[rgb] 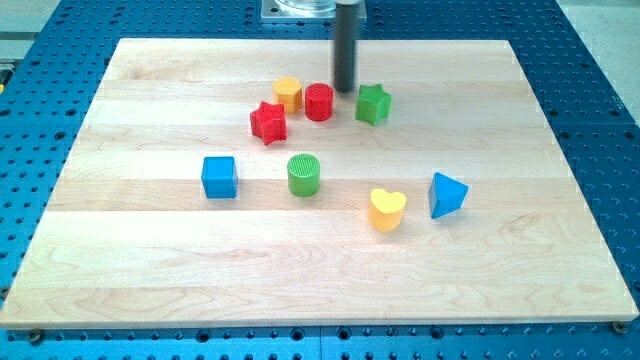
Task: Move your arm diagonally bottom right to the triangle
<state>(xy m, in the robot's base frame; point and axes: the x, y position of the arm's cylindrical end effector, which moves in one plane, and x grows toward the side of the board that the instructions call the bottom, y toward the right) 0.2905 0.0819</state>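
Note:
The blue triangle [447, 194] lies on the wooden board [150, 270], right of centre. My tip [345, 91] is the lower end of a dark rod near the view's top centre. It stands between the red cylinder [319, 102] on its left and the green star [373, 103] on its right, just above both. The blue triangle is well below and to the right of my tip. A yellow heart [387, 209] lies just left of the triangle.
A yellow block [288, 94] and a red star [268, 122] sit left of the red cylinder. A green cylinder [304, 174] and a blue cube [219, 177] lie mid-board. The board rests on a blue perforated table [600, 120].

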